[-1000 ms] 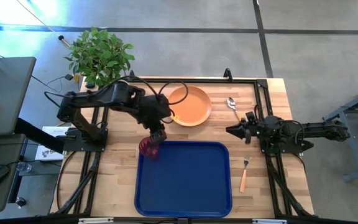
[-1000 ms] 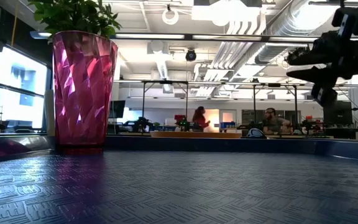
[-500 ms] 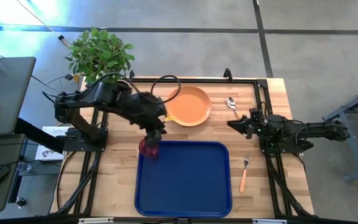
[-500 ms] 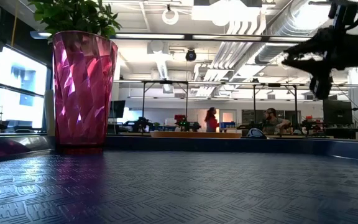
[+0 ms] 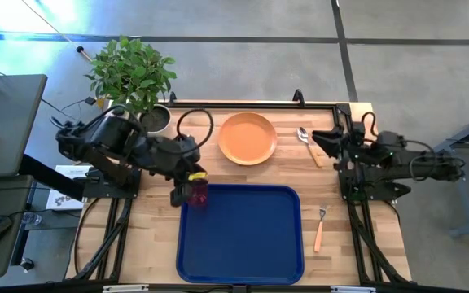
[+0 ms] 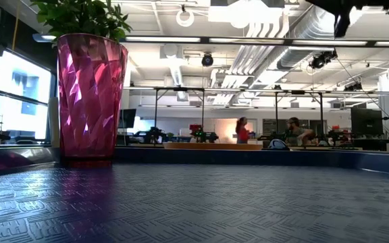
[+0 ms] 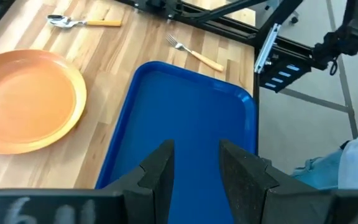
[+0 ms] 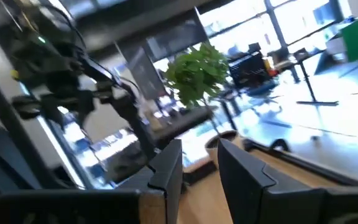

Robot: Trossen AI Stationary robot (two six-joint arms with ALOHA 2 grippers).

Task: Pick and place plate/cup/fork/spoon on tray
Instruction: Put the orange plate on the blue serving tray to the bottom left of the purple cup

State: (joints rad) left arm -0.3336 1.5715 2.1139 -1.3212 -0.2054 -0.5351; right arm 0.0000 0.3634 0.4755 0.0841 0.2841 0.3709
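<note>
Cup (image 5: 198, 192) stands upright in the tray's (image 5: 243, 244) far left corner, light, slippery plastic; I'd grip its sides. My left tool (image 5: 181, 195), high above it, is slightly open, empty. Right tool (image 5: 322, 140), narrowly open, hovers over the spoon (image 5: 306, 140).

Two dark, jointed arms with looping black cables and blocky black fingers (image 7: 160, 171).

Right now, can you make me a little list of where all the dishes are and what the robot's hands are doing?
cup: upright in tray's corner
tray: blue, holds only the cup
plate: on the table beside the tray
spoon: on the table by the plate
fork: on the table beside the tray
left hand: open, high above the cup
right hand: open, near the spoon
</note>
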